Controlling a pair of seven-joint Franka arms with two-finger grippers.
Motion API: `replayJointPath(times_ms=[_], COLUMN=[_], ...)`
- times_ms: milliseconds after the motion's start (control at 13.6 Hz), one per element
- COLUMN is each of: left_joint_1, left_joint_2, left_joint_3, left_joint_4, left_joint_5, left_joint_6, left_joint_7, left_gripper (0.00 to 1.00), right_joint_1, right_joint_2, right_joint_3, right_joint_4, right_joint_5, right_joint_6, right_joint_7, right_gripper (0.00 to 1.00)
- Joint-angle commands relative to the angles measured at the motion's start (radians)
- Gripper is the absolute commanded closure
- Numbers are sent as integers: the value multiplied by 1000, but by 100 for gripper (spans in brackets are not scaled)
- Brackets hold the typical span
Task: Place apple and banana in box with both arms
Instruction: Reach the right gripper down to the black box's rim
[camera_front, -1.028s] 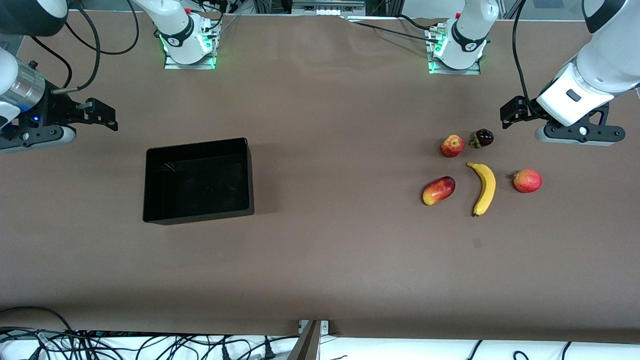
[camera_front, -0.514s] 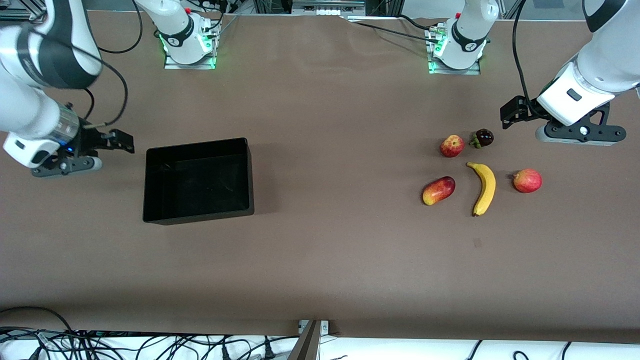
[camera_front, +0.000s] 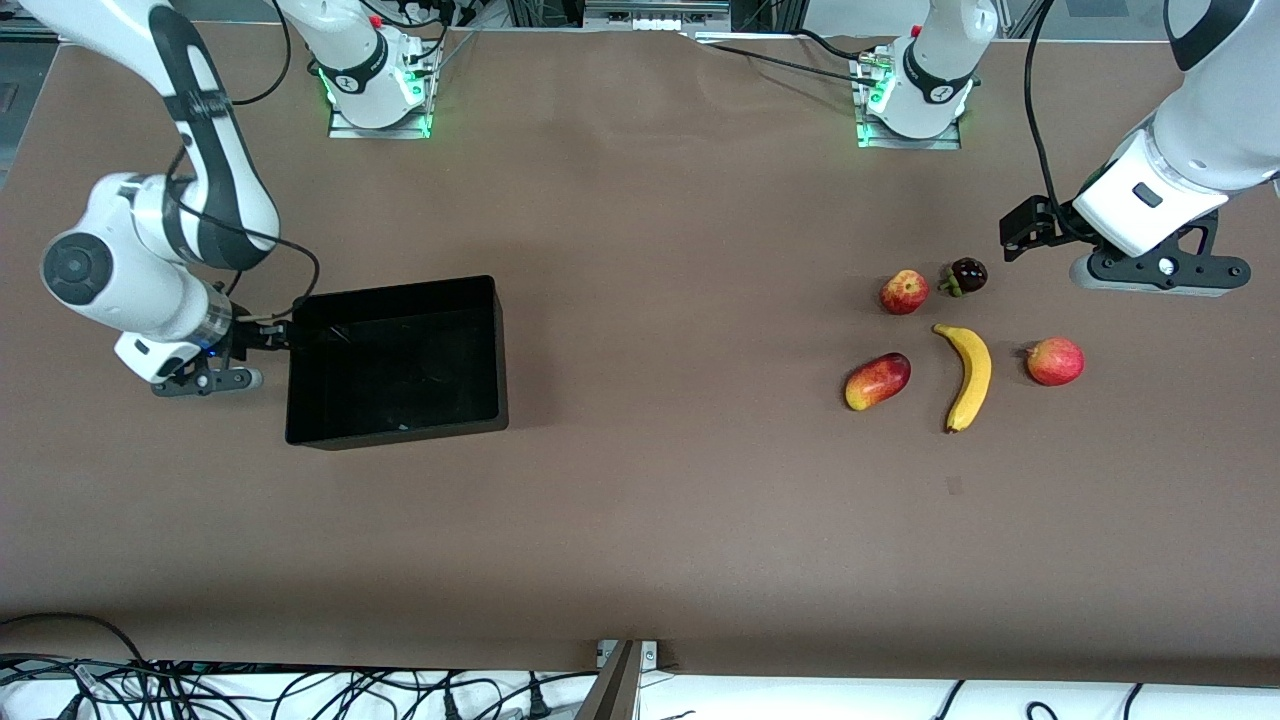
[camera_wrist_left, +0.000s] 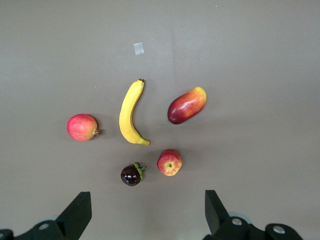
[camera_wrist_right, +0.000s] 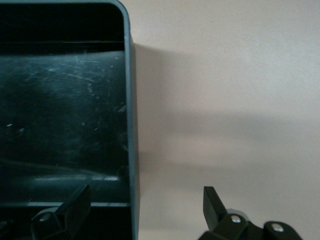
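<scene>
Two arms work at the brown table (camera_front: 640, 520). Starting at the right arm's end, the right gripper (camera_front: 280, 335) sits low at the wall of the box (camera_front: 497, 345) that faces that end of the table. In the right wrist view its fingers (camera_wrist_right: 70, 205) are spread apart with the box's rim (camera_wrist_right: 131, 125) running between them, one finger inside the bin and one outside, gripping nothing. The box rests flat on the table; its glossy black floor shows only scuffs and reflections, and no fruit lies in it.

Well apart from the box, toward the left arm's end, five fruits lie loose on the table. An oval red-and-yellow fruit (camera_front: 877, 381) comes first. Farther from the front camera than that one lies the apple (camera_front: 904, 292), upright with its dimpled top showing in the left wrist view (camera_wrist_left: 169, 162). Just beside the apple sits a small dark fruit with a green stem (camera_front: 966, 276). The banana (camera_front: 968, 376) lies nearer the front camera than the apple, between the oval fruit and a plain red round fruit (camera_front: 1055, 361), touching neither.

The left gripper (camera_front: 1020, 232) hangs in the air over the table near the dark fruit, its fingers (camera_wrist_left: 77, 212) wide apart and holding nothing.
</scene>
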Motion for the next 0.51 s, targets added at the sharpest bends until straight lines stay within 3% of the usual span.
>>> replayJointPath(times_ms=[0,147,294,441], left_joint_1=[-5,-5,-5,-5], left_joint_2=[16,18,18,18], left_joint_3=[-4,-4,-4,-4], left_joint_4=[37,39,40,39], left_joint_5=[26,26,26,26], left_joint_6=[-26,-26,-25,-26], left_joint_7=[-9,-9,-6,-6], left_gripper=[0,0,0,0], right_joint_1=[-9,-8,-9,-9], right_joint_2=[44,44,46,46], right_joint_3=[5,5,5,5], right_joint_4=[-6,-29,-40,-45], right_joint_5=[-4,-2,1,4], right_joint_6=[51,54,51,47], right_joint_7=[-14,-12,-12,-10], right_gripper=[1,15,37,76])
